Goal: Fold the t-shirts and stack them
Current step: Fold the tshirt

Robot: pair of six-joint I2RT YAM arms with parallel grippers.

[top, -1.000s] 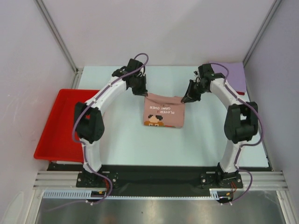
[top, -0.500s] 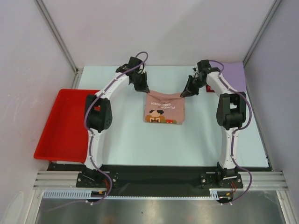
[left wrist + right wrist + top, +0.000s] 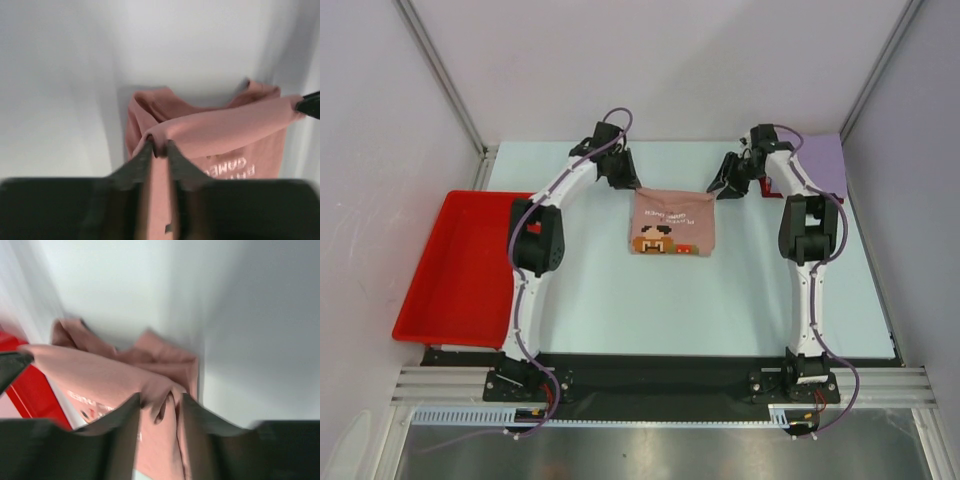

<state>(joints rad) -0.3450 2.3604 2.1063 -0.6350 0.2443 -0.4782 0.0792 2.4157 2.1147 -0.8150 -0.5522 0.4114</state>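
Observation:
The dusty-pink t-shirt (image 3: 670, 222) lies folded in the middle of the table with its cartoon print facing up. My left gripper (image 3: 633, 186) is shut on the shirt's far left corner; in the left wrist view it (image 3: 159, 146) pinches a fold of pink cloth (image 3: 225, 125). My right gripper (image 3: 718, 189) is opening at the far right corner; in the right wrist view pink cloth (image 3: 95, 372) is between its fingers. The far edge hangs stretched between the two grippers, above the layers below. A folded lavender t-shirt (image 3: 823, 165) lies at the back right, with a bit of red cloth (image 3: 767, 187) at its left edge.
A red plastic tray (image 3: 455, 265) stands at the table's left edge, and its red also shows in the right wrist view (image 3: 35, 395). White walls close in the back and both sides. Both arms reach over the far half of the table.
Both grippers have moved toward the back wall with the shirt's far corners. The pink shirt has slid farther back with them, and both arms are stretched out more.

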